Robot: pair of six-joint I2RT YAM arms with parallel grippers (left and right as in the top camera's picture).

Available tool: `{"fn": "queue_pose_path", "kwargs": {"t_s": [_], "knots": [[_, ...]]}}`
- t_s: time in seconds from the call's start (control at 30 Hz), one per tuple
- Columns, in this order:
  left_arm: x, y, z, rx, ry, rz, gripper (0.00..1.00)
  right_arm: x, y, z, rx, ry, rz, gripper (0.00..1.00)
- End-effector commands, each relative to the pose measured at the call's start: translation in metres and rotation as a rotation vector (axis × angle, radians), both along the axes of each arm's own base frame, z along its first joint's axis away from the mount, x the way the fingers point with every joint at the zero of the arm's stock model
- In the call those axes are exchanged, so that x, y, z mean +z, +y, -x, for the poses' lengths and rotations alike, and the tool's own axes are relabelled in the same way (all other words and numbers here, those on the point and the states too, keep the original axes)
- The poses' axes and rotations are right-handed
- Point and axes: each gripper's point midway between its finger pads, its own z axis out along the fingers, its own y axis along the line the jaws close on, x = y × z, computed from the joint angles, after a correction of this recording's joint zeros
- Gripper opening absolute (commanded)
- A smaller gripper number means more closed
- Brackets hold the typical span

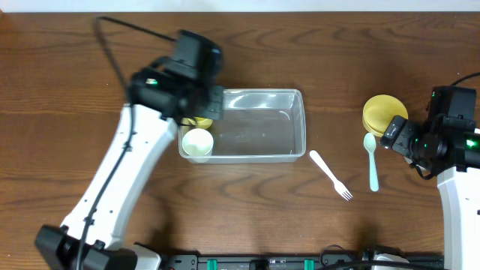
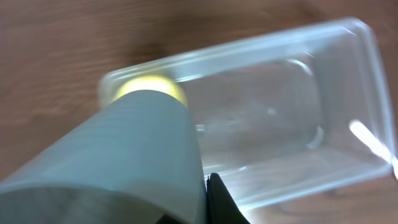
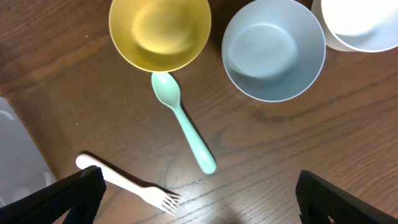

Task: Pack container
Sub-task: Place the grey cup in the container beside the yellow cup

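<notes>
The clear rectangular container (image 1: pixel 259 126) lies at the table's middle and also shows in the left wrist view (image 2: pixel 292 106). My left gripper (image 1: pixel 198 112) hangs over its left end, shut on a pale grey cup (image 2: pixel 130 162) that fills the left wrist view's foreground. One black finger (image 2: pixel 221 202) presses against the cup's side. A yellow cup (image 2: pixel 149 88) shows just beyond it, at the container's left end (image 1: pixel 202 121). A pale cup (image 1: pixel 198 142) sits in the container's front left corner. My right gripper (image 3: pixel 199 205) is open and empty above the table at the right.
A yellow bowl (image 1: pixel 385 114) (image 3: pixel 160 32), a grey-blue bowl (image 3: pixel 273 50) and a white bowl (image 3: pixel 360 22) stand at the right. A mint spoon (image 1: pixel 371 161) (image 3: pixel 183 124) and a white fork (image 1: pixel 330 175) (image 3: pixel 130 183) lie between them and the container.
</notes>
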Motion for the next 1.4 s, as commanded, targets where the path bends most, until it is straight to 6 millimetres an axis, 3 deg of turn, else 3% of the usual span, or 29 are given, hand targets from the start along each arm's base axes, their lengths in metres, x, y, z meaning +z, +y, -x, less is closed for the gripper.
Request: {"fn": "queue_pose_path", "kwargs": {"t_s": [0.0, 0.23, 0.43, 0.57, 1.2, 1.37], "knots": [[-0.008, -0.03, 0.006, -0.155, 0.004, -0.008, 0.06, 0.008, -0.004, 0.002, 0.006, -0.012, 0.022, 0.99], [-0.04, -0.059, 0.009, -0.219, 0.114, 0.048, 0.06, 0.006, -0.003, 0.005, 0.007, 0.003, 0.02, 0.99], [-0.081, -0.056, 0.013, -0.195, 0.253, -0.004, 0.06, 0.006, -0.003, 0.006, 0.024, 0.013, 0.025, 0.99], [-0.098, -0.057, 0.013, -0.196, 0.294, -0.024, 0.06, 0.006, -0.003, 0.006, 0.023, 0.013, 0.025, 0.99], [-0.16, -0.057, -0.015, -0.26, 0.305, -0.129, 0.06, 0.004, -0.002, 0.01, 0.024, 0.03, 0.02, 0.99], [-0.162, -0.049, -0.025, -0.252, 0.263, -0.187, 0.06, 0.003, -0.002, 0.012, 0.024, 0.036, 0.019, 0.99]]}}
